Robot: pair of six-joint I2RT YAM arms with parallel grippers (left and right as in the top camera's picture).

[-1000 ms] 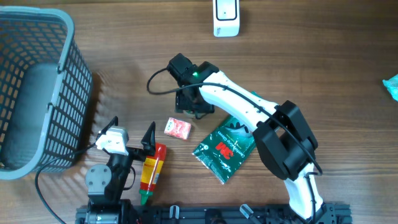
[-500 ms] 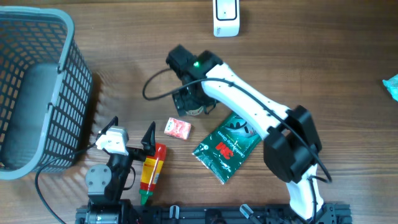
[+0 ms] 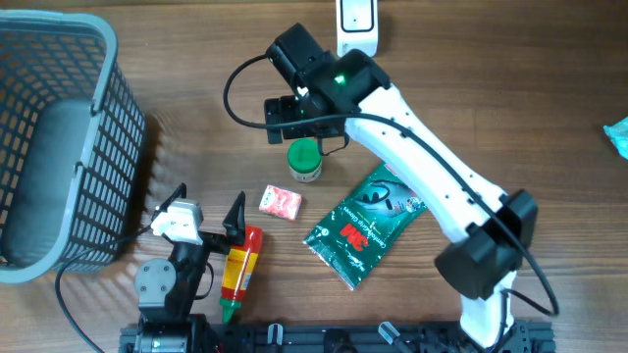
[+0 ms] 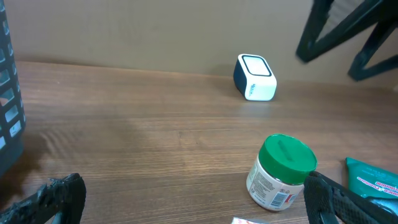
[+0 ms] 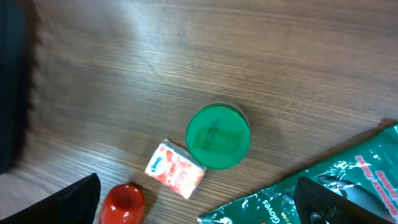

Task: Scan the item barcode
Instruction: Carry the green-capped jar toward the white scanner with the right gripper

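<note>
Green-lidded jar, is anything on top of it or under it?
Nothing rests on the jar; the right tool, open, hangs above it without touching. It stands on the table; whatever its base covers is hidden.

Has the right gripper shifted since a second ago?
Yes: the right gripper moved toward the white box-shaped scanner, uncovering the green-lidded jar.

The right arm (image 3: 432,181) is white with black joints and a green light (image 3: 340,80). A black cable (image 3: 227,95) loops off it. The left arm (image 3: 169,282) is black.

L fingers (image 4: 53,200), R fingers (image 5: 65,202) spread wide
</note>
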